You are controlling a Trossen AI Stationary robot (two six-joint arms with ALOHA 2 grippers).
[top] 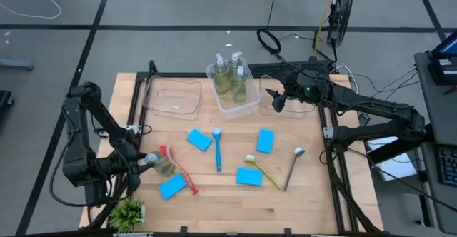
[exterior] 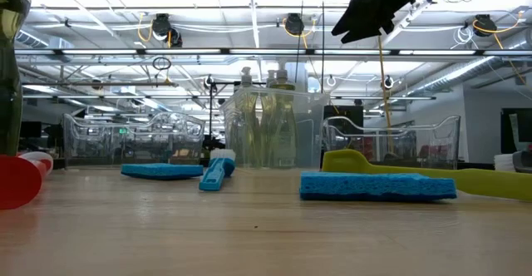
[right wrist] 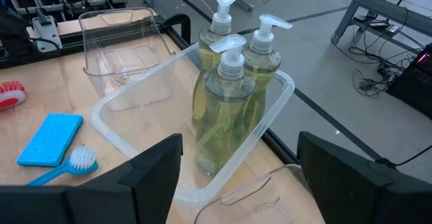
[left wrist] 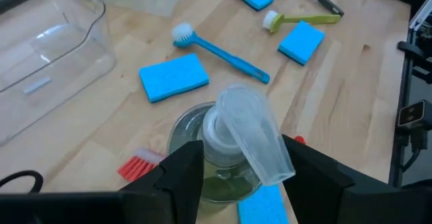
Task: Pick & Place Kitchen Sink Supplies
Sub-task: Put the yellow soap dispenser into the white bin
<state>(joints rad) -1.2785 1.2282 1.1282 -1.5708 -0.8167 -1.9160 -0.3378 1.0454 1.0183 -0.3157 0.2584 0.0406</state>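
Observation:
My left gripper (top: 151,162) is part open around a clear pump bottle of yellow-green soap (left wrist: 223,150) near the table's left near corner, over the red brush (top: 180,171). Three more soap bottles (right wrist: 233,82) stand in the middle clear bin (top: 232,87). My right gripper (right wrist: 239,183) hangs open above the right clear bin (top: 289,101), next to the middle bin. Several blue sponges (top: 198,139) lie flat on the wood, with the blue brush (top: 217,150), the yellow-green brush (top: 263,170) and a dark-handled brush (top: 293,167) among them. My left gripper has the soap bottle between its two open fingers (left wrist: 182,177), one on each side of the upper body just below the pump collar (left wrist: 216,133). The fingers come from above, slanting down. The pump head (left wrist: 255,142) points up toward the wrist; the bottle's base is hidden.
An empty clear bin (top: 171,98) sits at the far left. A small green potted plant (top: 128,212) stands at the near left corner, close to my left arm. Bare wood shows along the table's near edge (top: 250,215).

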